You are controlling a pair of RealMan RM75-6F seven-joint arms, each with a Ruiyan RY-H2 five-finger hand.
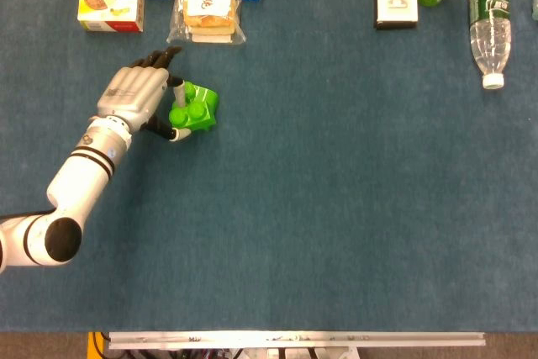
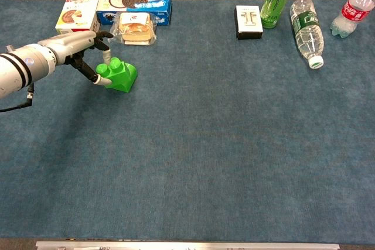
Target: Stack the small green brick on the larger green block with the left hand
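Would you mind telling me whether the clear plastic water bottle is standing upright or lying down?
Lying down: the clear plastic water bottle rests on its side, white cap toward the camera.

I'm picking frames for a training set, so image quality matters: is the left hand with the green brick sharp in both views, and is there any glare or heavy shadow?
Head view: left hand and green brick sharp, light flat, shadows faint. Chest view: hand and brick equally crisp; only small highlights on the clear bottle.
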